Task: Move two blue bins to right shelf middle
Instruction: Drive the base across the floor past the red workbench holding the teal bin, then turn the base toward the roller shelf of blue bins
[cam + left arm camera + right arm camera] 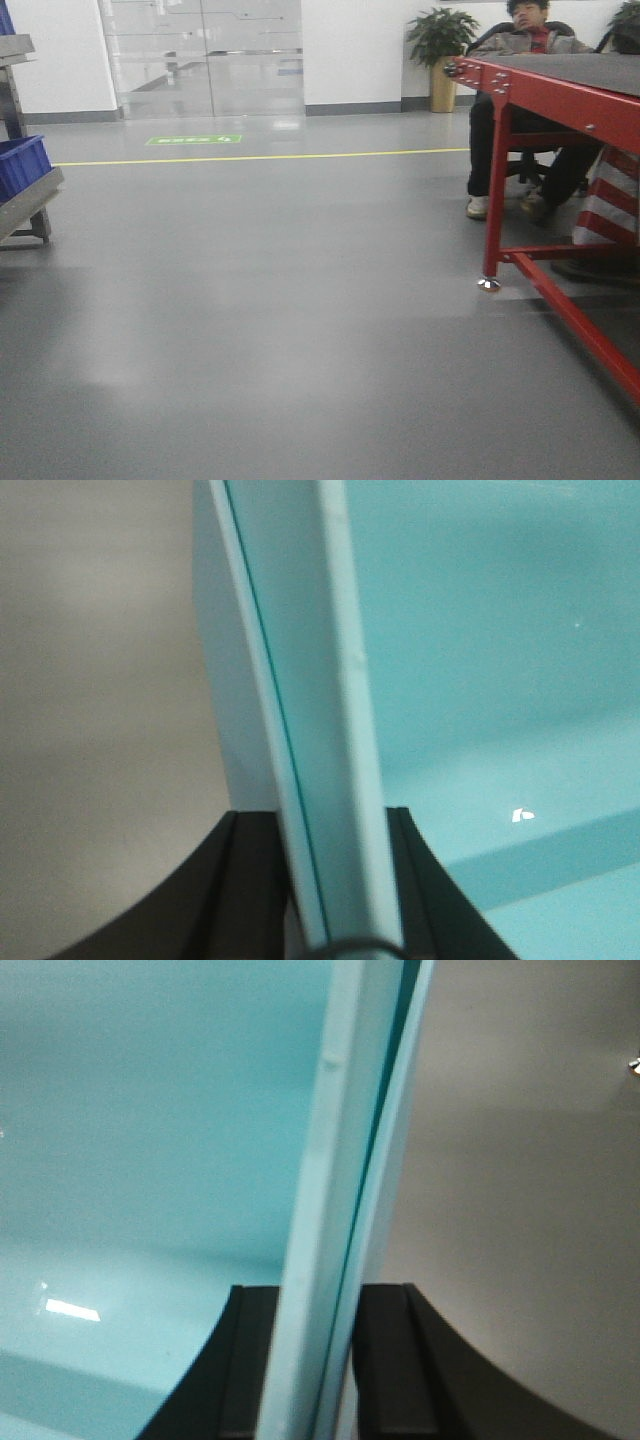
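Two grippers share one load. The left gripper (335, 880) is clamped over the left wall of the pale blue bins (480, 680), with one black finger (250, 880) outside the wall and the other inside. The right gripper (315, 1360) pinches the opposite wall the same way.

The load therefore lies between the arms. The hollow of the bins opens to the right of the left gripper and to the left of the right one. Each rim runs straight away from its wrist camera, so the gripped walls lie fore and aft. Each rim also shows a double edge split by a thin dark seam, which suggests one bin nested in the other.

Neither arm is nearer; the load hangs evenly between them.

Further out, the front view shows bare grey floor (300, 300) and a red table (560, 90) on the right with a seated person (520, 60) behind it. At the far left edge is a rack (30, 205) holding a dark blue bin (20, 165).

The right shelf is not in sight. I judge the base must turn or drive before the arms can push the load forward onto its middle tier.
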